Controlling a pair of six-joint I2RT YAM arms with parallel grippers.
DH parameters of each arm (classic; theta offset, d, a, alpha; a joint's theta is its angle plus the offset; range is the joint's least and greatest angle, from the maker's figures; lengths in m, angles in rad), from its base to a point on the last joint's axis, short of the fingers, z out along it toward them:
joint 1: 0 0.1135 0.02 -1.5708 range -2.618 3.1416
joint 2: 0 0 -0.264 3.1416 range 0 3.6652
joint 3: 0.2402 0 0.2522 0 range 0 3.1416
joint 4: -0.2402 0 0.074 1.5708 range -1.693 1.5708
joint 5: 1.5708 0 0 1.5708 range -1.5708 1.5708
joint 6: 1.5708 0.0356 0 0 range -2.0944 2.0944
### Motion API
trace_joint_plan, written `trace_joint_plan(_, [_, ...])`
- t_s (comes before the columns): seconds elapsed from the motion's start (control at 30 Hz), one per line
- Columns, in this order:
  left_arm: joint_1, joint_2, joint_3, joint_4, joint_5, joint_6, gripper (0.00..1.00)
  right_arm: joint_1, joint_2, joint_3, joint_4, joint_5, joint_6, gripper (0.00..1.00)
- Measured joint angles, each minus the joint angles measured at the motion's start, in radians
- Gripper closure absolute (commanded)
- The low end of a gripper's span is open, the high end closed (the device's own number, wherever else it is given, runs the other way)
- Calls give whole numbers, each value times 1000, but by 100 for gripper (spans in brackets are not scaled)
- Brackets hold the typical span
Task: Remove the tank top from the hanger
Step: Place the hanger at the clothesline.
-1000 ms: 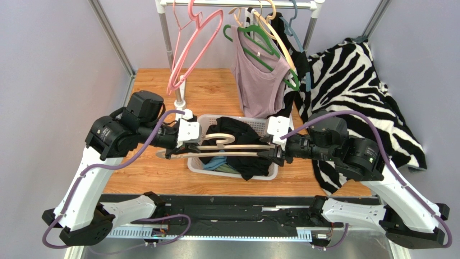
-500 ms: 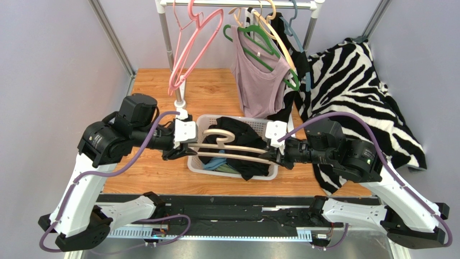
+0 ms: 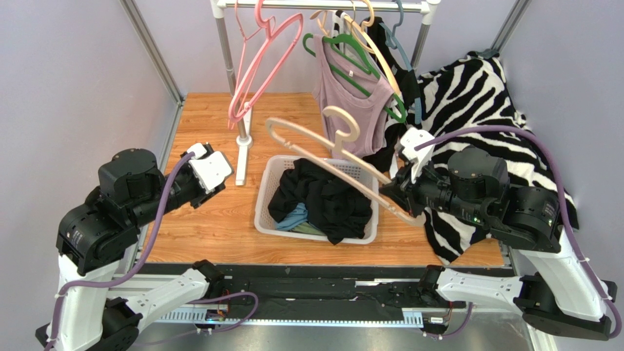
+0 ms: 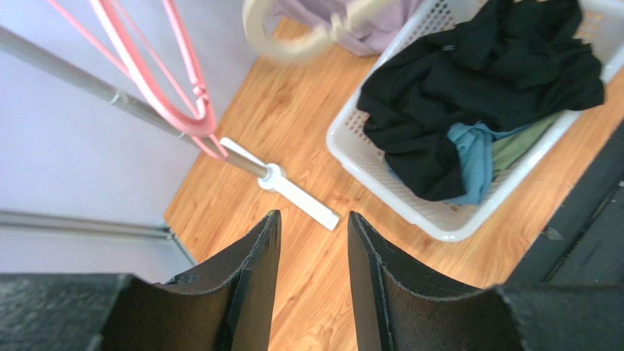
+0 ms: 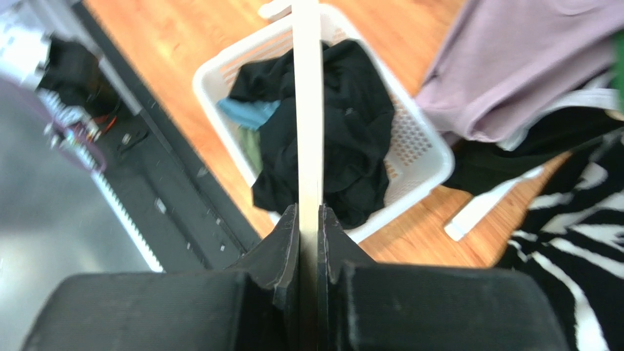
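Black tank top [image 3: 326, 197] in basket [image 3: 264, 197] beneath hanger [image 5: 307, 110] pinched by right gripper [image 5: 308, 216]; left gripper [image 4: 313, 227] partly open.

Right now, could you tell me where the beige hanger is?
In the top view the beige hanger slants above the white basket, its lower end clamped in the right gripper, its hook near the mauve top.

One basket [image 3: 261, 210], one left hand [image 4: 311, 219], one right hand [image 5: 308, 213].

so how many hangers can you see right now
5 at least: a cream hanger in the right pincer over the basket; on the rail a pink hanger, a green hanger, a wooden hanger and a grey-blue hanger. Overlapping ones may hide more.
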Motion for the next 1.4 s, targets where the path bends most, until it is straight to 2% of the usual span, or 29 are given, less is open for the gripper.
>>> trace_joint_plan(0.2, [10, 2, 2, 6, -44, -13, 54, 0, 95, 68, 29, 172, 65, 100])
trace_joint_plan(0.33, [21, -16, 5, 4, -45, -22, 54, -3, 213, 114, 62, 320, 100, 100])
trace_joint_plan(0.53, [38, -56, 6, -1, -44, -25, 54, -58, 513, 399, 62, 522, 163, 100])
trace_joint_plan(0.8, [53, -82, 0, -2, -40, -27, 55, -105, 713, 654, 58, 523, 207, 100])
trace_joint_plan(1.1, [63, -117, -43, -9, -31, -27, 56, -143, 785, 678, 105, 501, 270, 100])
trace_joint_plan(1.4, [79, -130, -69, -10, -13, -27, 56, -156, 933, 803, 183, 473, 275, 100])
